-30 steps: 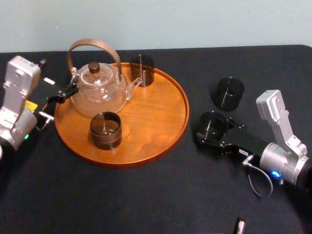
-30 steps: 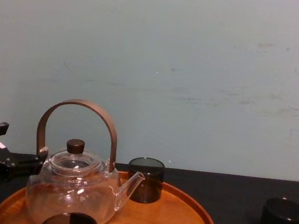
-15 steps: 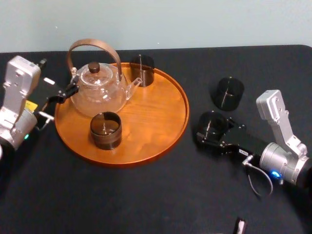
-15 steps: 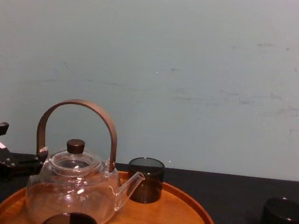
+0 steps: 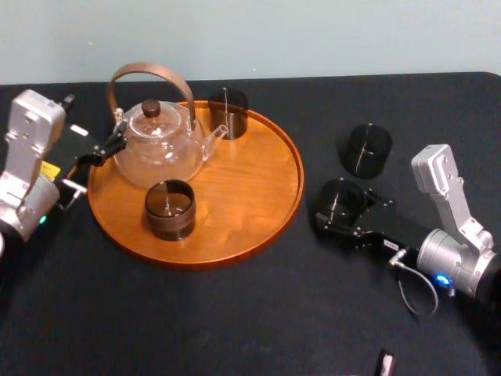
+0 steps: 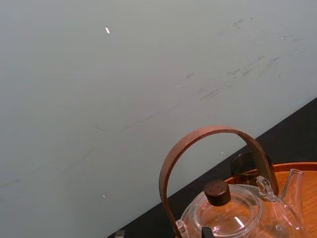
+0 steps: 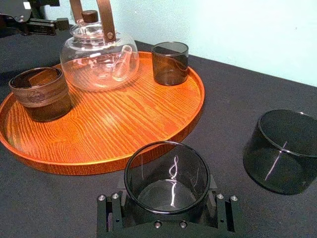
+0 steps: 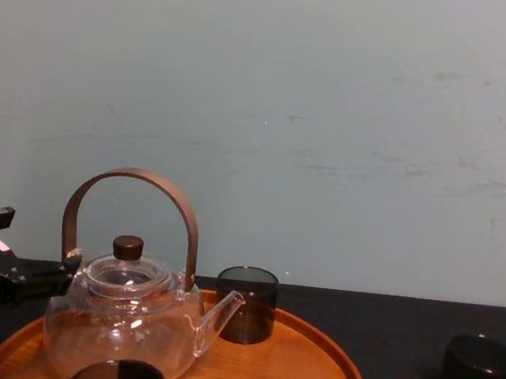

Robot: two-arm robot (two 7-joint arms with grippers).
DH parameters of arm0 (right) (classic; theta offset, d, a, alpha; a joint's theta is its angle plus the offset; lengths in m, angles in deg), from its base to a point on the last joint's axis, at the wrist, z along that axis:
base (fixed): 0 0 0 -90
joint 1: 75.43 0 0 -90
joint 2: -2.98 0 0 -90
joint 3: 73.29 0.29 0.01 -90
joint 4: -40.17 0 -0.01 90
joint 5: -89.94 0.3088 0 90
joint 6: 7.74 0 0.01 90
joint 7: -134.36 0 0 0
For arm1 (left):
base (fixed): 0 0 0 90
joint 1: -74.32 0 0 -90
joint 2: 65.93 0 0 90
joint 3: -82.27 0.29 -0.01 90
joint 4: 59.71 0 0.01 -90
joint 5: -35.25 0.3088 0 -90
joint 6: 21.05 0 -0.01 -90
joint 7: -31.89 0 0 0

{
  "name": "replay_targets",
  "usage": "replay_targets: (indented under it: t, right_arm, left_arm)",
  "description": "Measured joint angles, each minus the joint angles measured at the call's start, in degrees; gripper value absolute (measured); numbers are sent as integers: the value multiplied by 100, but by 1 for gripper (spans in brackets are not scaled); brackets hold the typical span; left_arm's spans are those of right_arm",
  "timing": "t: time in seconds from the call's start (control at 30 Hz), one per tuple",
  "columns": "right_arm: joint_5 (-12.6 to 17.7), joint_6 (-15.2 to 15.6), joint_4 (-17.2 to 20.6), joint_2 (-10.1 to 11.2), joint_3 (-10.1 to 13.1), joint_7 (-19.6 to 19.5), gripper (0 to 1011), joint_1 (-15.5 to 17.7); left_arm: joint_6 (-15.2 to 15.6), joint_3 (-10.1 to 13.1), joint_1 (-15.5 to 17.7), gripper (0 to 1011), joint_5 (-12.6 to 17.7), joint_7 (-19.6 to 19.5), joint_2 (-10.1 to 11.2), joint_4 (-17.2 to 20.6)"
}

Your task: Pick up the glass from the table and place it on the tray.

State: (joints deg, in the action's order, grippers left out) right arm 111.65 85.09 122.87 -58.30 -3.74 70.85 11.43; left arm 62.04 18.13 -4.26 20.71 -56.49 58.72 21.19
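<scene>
Two glasses stand on the table (image 5: 235,313). The nearer glass (image 5: 343,194) sits within the right pincer (image 5: 340,207), set low around its base for a steady lift; whether it is clamped cannot be told. The tray (image 5: 250,180) lies to that pincer's left, with bare wood free. The left pincer (image 5: 100,153) idles beside the teapot (image 5: 156,149).

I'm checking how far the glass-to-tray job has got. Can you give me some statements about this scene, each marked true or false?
1. The glass at the right gripper stands on the tray. False: it stands on the table, to the right of the tray.
2. A second glass stands on the table beyond it. True.
3. The teapot lies on its side. False: it stands upright on the tray.
4. A dark glass stands on the tray by the teapot's spout. True.
5. The left gripper is over the tray's middle. False: it sits at the tray's left edge.
</scene>
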Motion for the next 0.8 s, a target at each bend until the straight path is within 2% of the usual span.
replay_targets:
  t: [0.2, 0.47, 0.8]
  right_arm:
    - [8, -4, -10, -2, 0, 16, 907, -3]
    - [157, -53, -59, 29, -5, 246, 908, -40]
    - [229, -11, 265, 168, -14, 260, 907, 21]
  left_arm:
    - [0, 0, 0, 1001, 0, 0, 0, 0]
    - [0, 0, 0, 1001, 0, 0, 0, 0]
    - [0, 0, 0, 1001, 0, 0, 0, 0]
